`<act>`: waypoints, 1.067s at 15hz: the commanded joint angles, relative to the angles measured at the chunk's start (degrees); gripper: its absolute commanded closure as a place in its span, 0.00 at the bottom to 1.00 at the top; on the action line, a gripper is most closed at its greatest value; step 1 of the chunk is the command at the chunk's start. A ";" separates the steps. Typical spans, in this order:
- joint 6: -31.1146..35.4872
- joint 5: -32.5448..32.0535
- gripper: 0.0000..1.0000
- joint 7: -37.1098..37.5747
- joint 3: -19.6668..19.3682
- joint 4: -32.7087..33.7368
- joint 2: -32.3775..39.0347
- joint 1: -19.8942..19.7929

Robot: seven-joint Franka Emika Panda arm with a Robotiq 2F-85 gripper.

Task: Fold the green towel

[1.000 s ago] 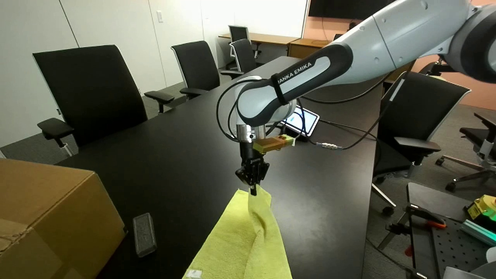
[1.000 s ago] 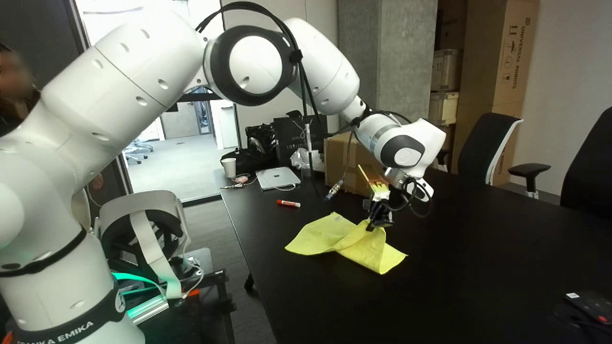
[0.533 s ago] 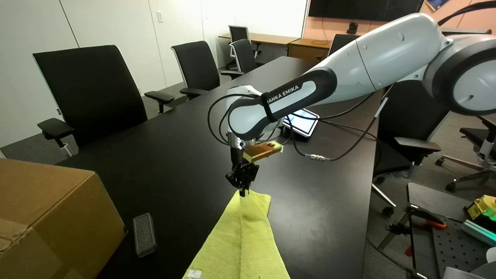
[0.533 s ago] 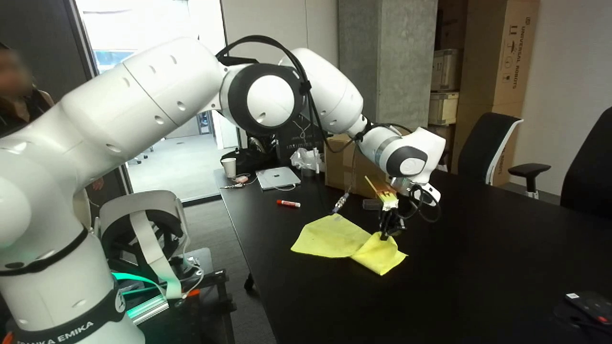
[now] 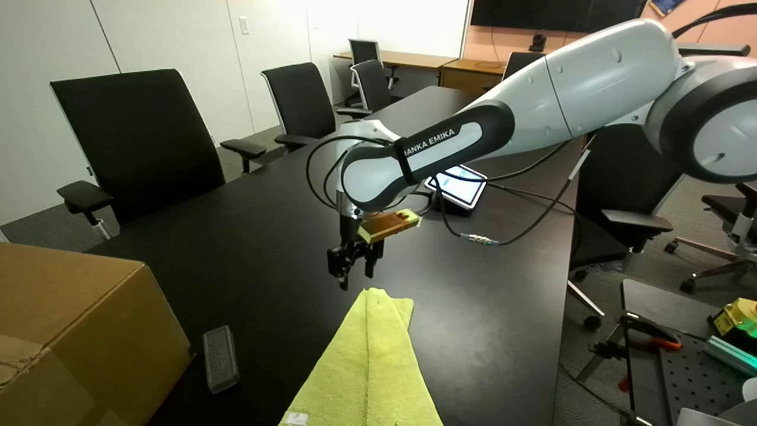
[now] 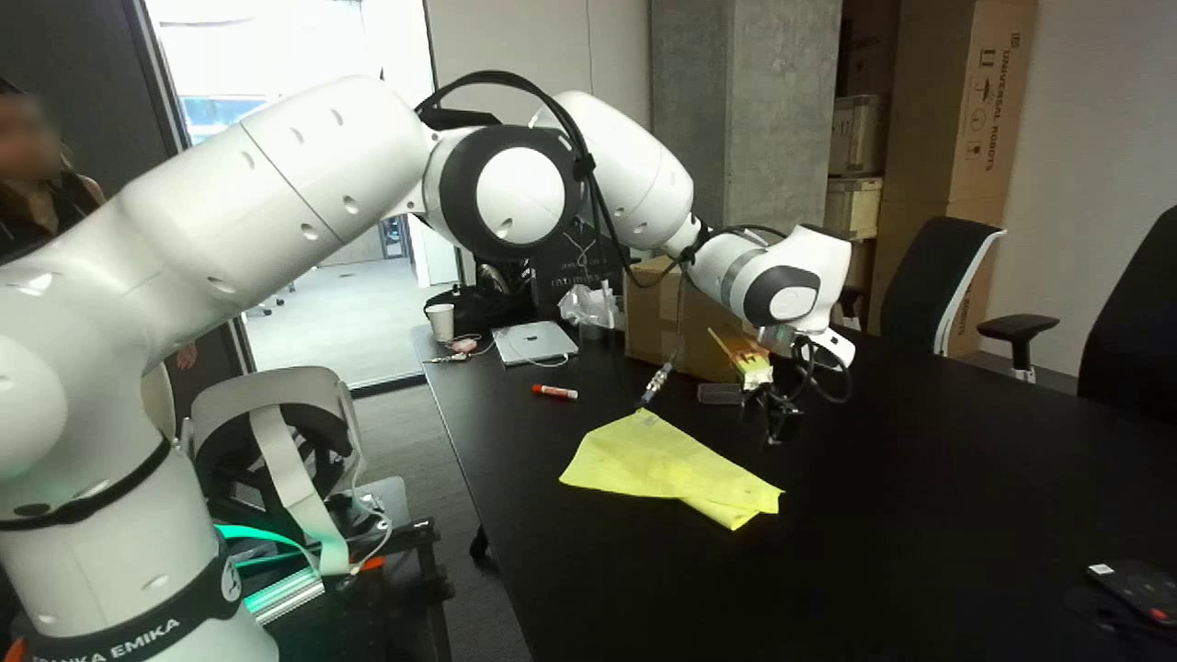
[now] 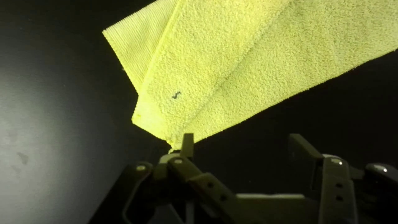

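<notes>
The green towel (image 5: pixel 369 367), a lime-yellow cloth, lies on the dark table in both exterior views. One part is folded over lengthwise, and its narrow end comes to a point. In the wrist view, the flap of the towel (image 7: pixel 199 68) rests over a ribbed corner layer that sticks out beside it. My gripper (image 5: pixel 356 282) hovers just beyond this pointed end, above the table and apart from the cloth. Its jaws stand wide in the wrist view, with nothing between the fingers (image 7: pixel 187 145). The towel's near end is cut off in an exterior view.
A cardboard box (image 5: pixel 89 331) and a small clear-topped case (image 5: pixel 220 359) sit on the table beside the towel. A red marker (image 6: pixel 554 392), a laptop (image 6: pixel 535 343) and a paper cup (image 6: pixel 440 322) lie farther along. A touch panel (image 5: pixel 457 186) stands behind the arm.
My gripper carried the towel's raised corner across and down, then let go and opened. It now stands slightly higher and off the cloth. The lifted flap has settled flat.
</notes>
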 commanded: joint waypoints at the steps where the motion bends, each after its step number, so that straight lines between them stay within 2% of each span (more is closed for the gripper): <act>1: -1.50 -2.63 0.00 -4.93 1.44 -4.74 -4.13 1.77; 6: 0.41 -5.23 0.00 -13.49 5.27 -12.12 -7.26 5.34; 11: 2.16 -9.75 0.00 -19.88 6.97 -19.29 -9.28 8.64; 16: 15.32 -11.48 0.00 -15.79 6.96 -30.09 -11.83 11.43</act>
